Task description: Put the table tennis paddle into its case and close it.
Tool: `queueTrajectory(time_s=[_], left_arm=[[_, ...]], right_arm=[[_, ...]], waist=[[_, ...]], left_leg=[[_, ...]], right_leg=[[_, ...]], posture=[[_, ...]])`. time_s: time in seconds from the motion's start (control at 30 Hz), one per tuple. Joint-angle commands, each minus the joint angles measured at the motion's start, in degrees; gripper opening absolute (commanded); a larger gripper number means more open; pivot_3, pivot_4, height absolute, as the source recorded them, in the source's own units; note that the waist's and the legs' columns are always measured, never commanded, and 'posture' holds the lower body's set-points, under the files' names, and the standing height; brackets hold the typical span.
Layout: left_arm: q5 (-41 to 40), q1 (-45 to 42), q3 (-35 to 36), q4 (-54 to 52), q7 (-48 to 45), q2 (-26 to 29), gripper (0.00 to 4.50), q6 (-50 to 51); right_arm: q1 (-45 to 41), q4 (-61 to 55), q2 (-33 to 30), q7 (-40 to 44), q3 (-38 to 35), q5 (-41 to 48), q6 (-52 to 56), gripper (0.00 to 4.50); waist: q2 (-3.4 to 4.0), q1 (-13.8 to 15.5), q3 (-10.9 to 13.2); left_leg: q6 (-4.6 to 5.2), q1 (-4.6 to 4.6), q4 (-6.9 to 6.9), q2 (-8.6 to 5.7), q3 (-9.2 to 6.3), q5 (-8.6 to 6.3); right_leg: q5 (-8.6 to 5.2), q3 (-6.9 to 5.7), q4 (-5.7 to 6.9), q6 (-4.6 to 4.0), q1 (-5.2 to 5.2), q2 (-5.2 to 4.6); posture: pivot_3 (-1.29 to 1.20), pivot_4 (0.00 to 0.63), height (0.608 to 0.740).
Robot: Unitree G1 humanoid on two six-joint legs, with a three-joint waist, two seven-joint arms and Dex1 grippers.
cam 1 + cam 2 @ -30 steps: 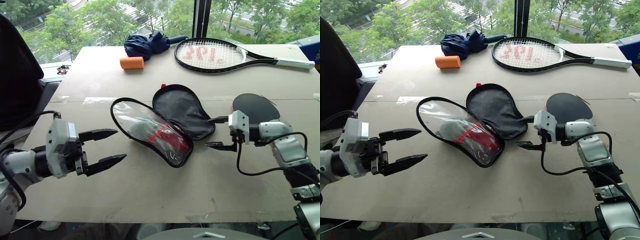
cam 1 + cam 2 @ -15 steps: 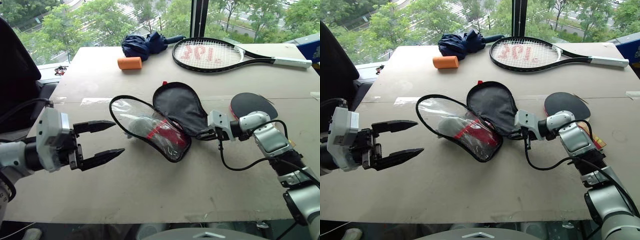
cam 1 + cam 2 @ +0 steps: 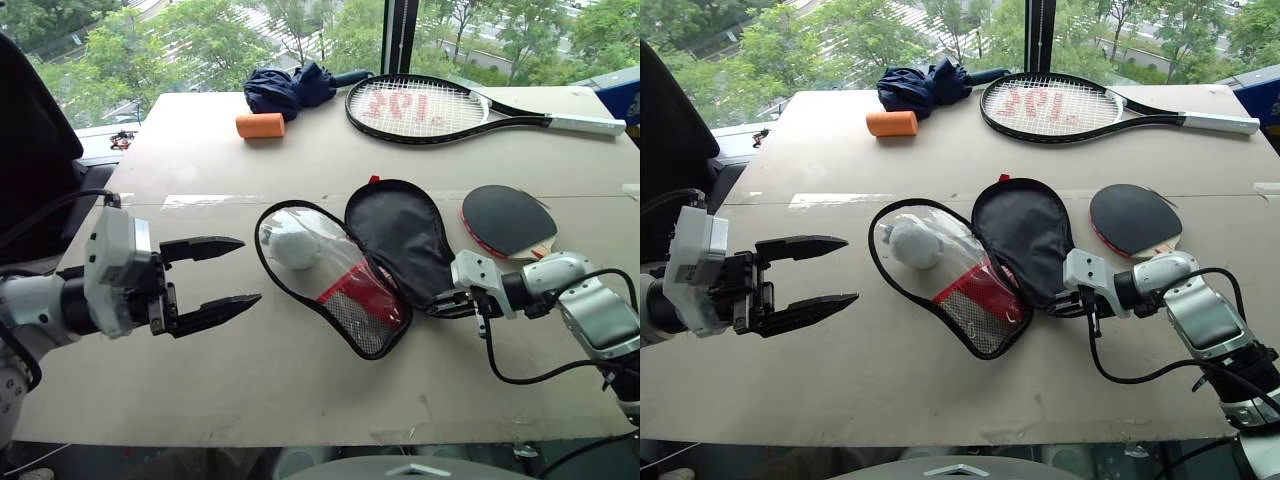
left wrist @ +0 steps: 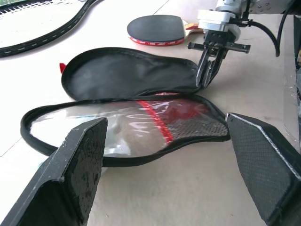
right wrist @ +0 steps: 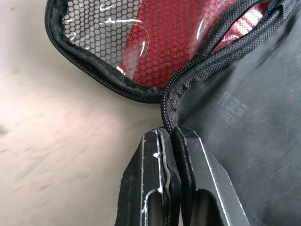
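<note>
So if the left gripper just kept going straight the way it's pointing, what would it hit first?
Most likely the case: the open left gripper points across the table at its clear-window half, with bare table between them. Its height above the table is hard to judge.

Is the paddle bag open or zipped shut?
Open. The case lies spread flat on the table, its black half and clear-window half side by side, and the paddle is outside it.

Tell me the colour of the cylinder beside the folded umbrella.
Orange: the cylinder shows best in the left eye view.
</note>
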Motion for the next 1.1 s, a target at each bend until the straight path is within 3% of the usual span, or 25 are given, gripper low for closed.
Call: queueTrajectory(time_s=[0.03,0.1,0.17,0.27,0.33,0.4,0.43,0.47,0.67,0.83,1.07,1.1], left_arm=[[-1.09,-1.87,0.19,-0.16,0.08,1.49,4.15,0.9],[-1.4,-2.6,-0.16,-0.05,0.07,1.71,4.15,1.52],[-1.6,-3.77,-1.17,-0.05,0.13,1.81,4.15,1.98],[-2.2,-5.96,-2.86,-0.29,0.51,1.87,4.15,2.69],[-3.45,-8.1,-3.72,-0.21,0.88,1.95,4.15,3.3],[-3.6,-8.92,-4.1,-0.07,0.61,2.02,4.15,3.4],[-3.46,-9.14,-4.25,0.01,0.43,2.03,4.15,3.41],[-3.38,-9.26,-4.28,0.07,0.23,2.02,4.15,3.44],[-3.65,-11.03,-5.33,0.52,-1.17,2.38,4.15,3.47],[-4.0,-11.97,-5.77,1.11,-2.98,3.28,4.15,3.85],[-3.17,-11.62,-5.07,1.9,-4.42,3.73,4.15,3.42],[-2.99,-11.47,-5.0,2.02,-4.6,3.71,4.15,3.3]], right_arm=[[1.76,-4.92,-0.73,-2.05,-4.06,2.81,0.67,0.1],[2.14,-4.97,-0.88,-3.06,-4.76,2.54,-0.26,0.1],[2.98,-5.81,-2.44,-2.12,-4.84,3.2,0.36,0.63],[4.54,-6.85,-3.39,-2.7,-6.64,4.59,-0.07,1.93],[8.16,-8.5,-5.0,-3.76,-12.33,6.41,-0.06,2.94],[10.57,-9.69,-5.97,-5.21,-17.58,9.36,3.38,3.64],[11.32,-9.73,-6.24,-6.13,-19.99,10.35,4.6,4.32],[12.04,-9.31,-6.67,-7.05,-22.27,10.71,5.27,4.49],[14.8,2.31,-9.97,-13.88,-31.78,6.5,5.98,4.49],[12.65,9.56,-10.39,-18.09,-28.92,3.04,6.76,4.49],[4.34,14.01,-9.6,-23.32,-24.1,2.69,20.48,4.49],[3.33,14.27,-9.5,-23.47,-23.72,3.14,22.39,4.25]], waist=[[-0.01,0.01,0.0],[-0.01,0.03,0.01],[0.0,0.16,0.02],[-0.05,0.32,0.05],[-0.08,0.6,0.08],[-0.08,1.04,0.11],[-0.08,1.1,0.11],[-0.08,1.05,0.11],[-0.09,1.43,0.11],[-0.07,1.31,0.13],[-0.05,0.35,0.15],[-0.04,0.29,0.15]], left_leg=[[0.0,0.01,0.0,0.0,0.02,0.0],[0.0,0.0,-0.01,0.0,0.03,0.0],[0.0,0.0,-0.01,0.0,0.03,0.0],[0.0,0.0,-0.01,0.0,0.03,0.0],[0.0,-0.02,0.0,0.0,0.02,0.0],[0.01,-0.04,0.0,-0.01,0.02,0.0],[0.01,-0.04,0.01,-0.01,0.03,0.0],[0.01,-0.03,0.01,-0.01,0.06,0.0],[0.01,-0.01,0.01,0.0,0.1,0.0],[0.01,-0.01,0.02,0.0,0.12,0.0],[0.01,0.01,0.01,0.01,0.18,0.01],[0.01,0.0,0.01,0.01,0.18,0.01]], right_leg=[[0.0,0.01,0.02,0.0,0.0,0.0],[0.0,0.03,0.0,0.0,0.0,0.0],[0.0,0.03,-0.01,0.0,0.0,0.0],[0.0,0.01,-0.03,0.0,0.0,0.0],[0.0,0.01,-0.03,0.0,0.0,0.0],[0.0,0.0,-0.04,0.0,0.0,-0.02],[0.0,0.02,-0.05,0.0,0.0,-0.02],[0.0,0.04,-0.03,0.01,0.0,-0.01],[0.0,0.05,-0.01,0.01,0.0,-0.01],[0.0,0.07,0.0,0.01,0.0,-0.01],[0.0,0.14,0.02,0.0,-0.01,0.0],[0.0,0.15,0.01,0.0,-0.02,-0.01]], posture=[[0.0,0.15,0.726],[0.0,0.15,0.726],[0.0,0.15,0.726],[0.0,0.15,0.726],[0.0,0.15,0.726],[0.0,0.15,0.726],[0.0,0.15,0.726],[0.0,0.15,0.726],[0.0,0.15,0.726],[0.0,0.15,0.726],[0.0,0.15,0.726],[0.0,0.15,0.726]])
